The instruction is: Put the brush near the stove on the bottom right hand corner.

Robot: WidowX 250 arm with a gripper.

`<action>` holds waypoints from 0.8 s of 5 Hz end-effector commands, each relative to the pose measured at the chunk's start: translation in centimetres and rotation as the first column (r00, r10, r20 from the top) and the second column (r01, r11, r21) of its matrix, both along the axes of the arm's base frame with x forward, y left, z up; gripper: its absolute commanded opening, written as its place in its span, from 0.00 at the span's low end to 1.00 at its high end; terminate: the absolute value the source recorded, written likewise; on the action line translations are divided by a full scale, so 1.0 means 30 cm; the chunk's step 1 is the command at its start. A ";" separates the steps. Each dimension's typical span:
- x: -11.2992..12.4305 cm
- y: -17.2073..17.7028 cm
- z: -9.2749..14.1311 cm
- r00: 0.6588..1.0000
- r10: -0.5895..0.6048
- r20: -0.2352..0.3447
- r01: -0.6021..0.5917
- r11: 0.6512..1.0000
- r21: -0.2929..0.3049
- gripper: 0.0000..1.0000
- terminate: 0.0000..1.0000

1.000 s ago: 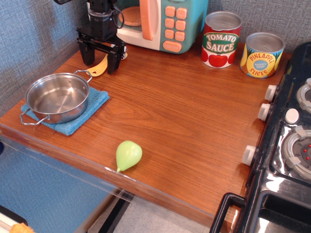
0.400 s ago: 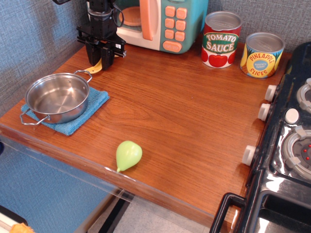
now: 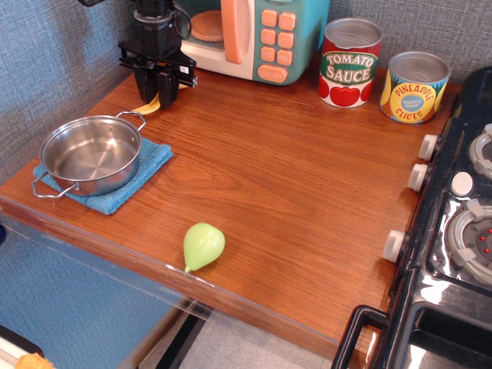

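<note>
End effector (image 3: 156, 91) clenched on brush (image 3: 151, 104), yellow handle poking out just below its fingers, over the desk (image 3: 277, 177). Pot (image 3: 91, 154) near, below-left. Stove (image 3: 461, 223) far right.

A play kitchen is sitting here: a wooden table (image 3: 284, 184) is carrying a toy microwave (image 3: 254, 34) far back, printed cans (image 3: 350, 61), and a toy stove (image 3: 453, 254) is standing right.
</note>
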State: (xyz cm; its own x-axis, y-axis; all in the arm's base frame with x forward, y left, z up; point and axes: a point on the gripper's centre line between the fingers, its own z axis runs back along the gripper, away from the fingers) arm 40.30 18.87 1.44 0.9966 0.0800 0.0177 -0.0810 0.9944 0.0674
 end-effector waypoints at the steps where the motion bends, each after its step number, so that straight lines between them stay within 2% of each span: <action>1: -0.017 0.085 0.266 0.978 0.063 0.198 -0.068 0.997 0.020 0.00 0.00; 2: -0.049 0.068 0.349 0.967 0.060 0.249 -0.067 0.997 0.022 0.00 0.00; 4: -0.113 -0.009 0.424 0.956 0.016 0.294 -0.020 1.000 0.010 0.00 0.00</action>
